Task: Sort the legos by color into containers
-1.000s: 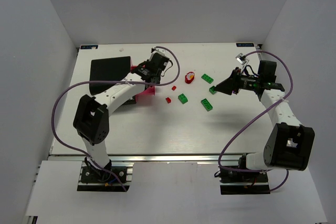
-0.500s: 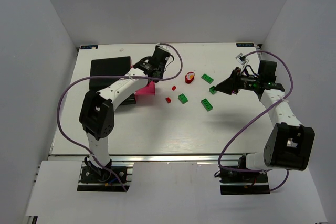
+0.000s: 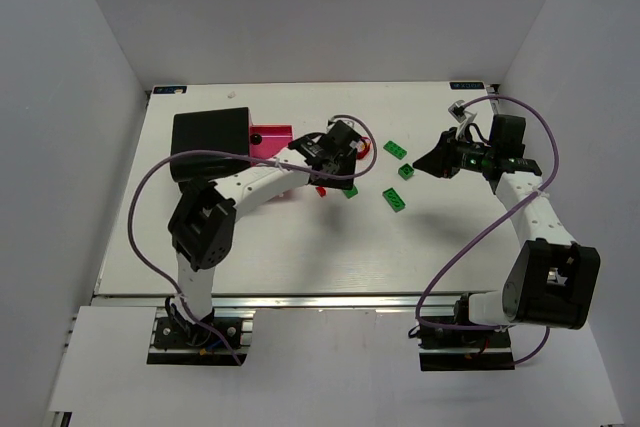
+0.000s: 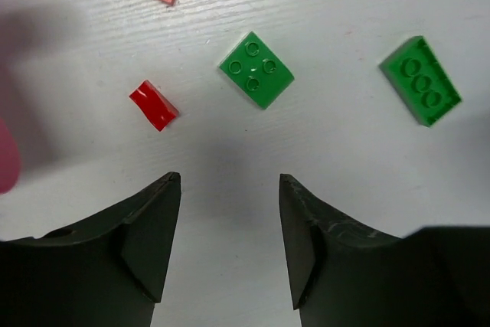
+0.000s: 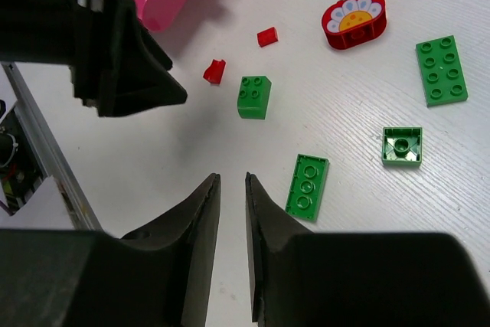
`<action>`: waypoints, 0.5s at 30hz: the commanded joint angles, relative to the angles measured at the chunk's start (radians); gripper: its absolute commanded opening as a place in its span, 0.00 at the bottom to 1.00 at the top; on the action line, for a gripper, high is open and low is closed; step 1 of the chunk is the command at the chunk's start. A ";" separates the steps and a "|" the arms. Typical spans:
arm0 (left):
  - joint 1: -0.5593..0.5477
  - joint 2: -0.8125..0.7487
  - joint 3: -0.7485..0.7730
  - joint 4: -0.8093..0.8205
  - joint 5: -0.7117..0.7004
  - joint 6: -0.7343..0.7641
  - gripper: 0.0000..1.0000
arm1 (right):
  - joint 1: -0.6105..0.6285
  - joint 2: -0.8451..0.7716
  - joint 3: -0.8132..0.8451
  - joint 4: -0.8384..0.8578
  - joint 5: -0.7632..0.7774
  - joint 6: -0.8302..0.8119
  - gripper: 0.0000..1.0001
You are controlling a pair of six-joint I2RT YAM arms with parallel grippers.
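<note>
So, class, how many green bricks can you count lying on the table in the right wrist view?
4: a square one beside the small red pieces, a long one near the fingers, a small square one right of it, and a wide one at far right. None looks hidden.
</note>
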 commanded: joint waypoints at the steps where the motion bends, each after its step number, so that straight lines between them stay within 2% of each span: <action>1: -0.011 0.056 0.045 -0.095 -0.143 -0.120 0.65 | -0.002 -0.013 -0.006 0.027 0.013 -0.007 0.26; 5: -0.023 0.123 0.053 -0.122 -0.237 -0.197 0.64 | -0.005 -0.018 -0.008 0.027 0.012 -0.005 0.26; 15: -0.003 0.191 0.057 -0.071 -0.268 -0.228 0.60 | -0.005 -0.018 -0.008 0.027 0.000 -0.005 0.26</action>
